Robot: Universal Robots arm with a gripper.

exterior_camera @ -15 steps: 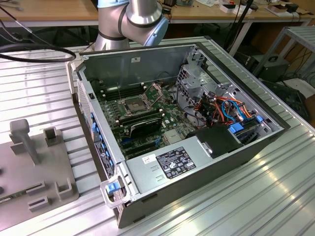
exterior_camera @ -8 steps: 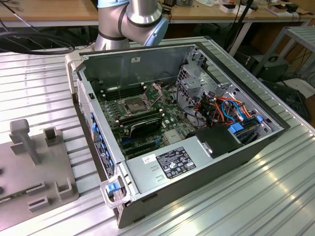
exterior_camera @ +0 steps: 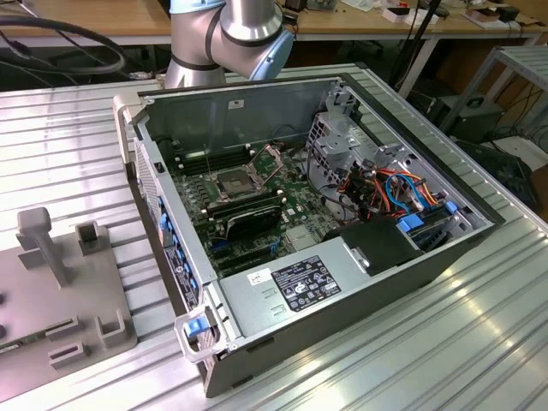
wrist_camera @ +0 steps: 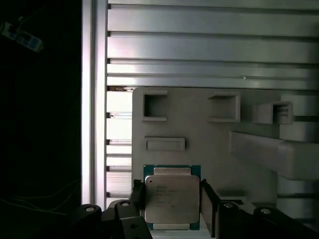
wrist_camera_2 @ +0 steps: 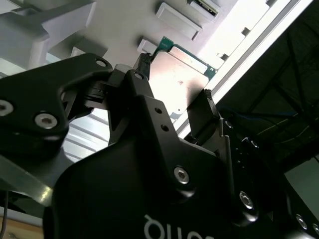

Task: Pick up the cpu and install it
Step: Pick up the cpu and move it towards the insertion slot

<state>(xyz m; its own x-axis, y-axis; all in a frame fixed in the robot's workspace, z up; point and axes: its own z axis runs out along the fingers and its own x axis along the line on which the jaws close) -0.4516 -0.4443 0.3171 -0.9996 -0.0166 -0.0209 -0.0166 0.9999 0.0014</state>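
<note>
Exterior view: the open computer case (exterior_camera: 248, 107) lies on the ribbed table (exterior_camera: 411, 342) with its socket (exterior_camera: 233, 181) bare and the socket's metal frame (exterior_camera: 272, 158) swung up, so nothing is installed yet. The grey holder tray (exterior_camera: 86, 287) sits just beside the case, at the exterior view's left. In the first wrist view the gripper (wrist_camera: 172, 193) straddles the cpu (wrist_camera: 172, 201), which is over that tray, near its empty pockets. The fingers (wrist_camera: 207, 199) are narrowed to the chip's width and bear on two opposite edges, so I judge it grasped, though I cannot tell whether it is clear of the tray. The pick-up looks to be in hand, while the carry to the socket and the seating remain undone.
</note>
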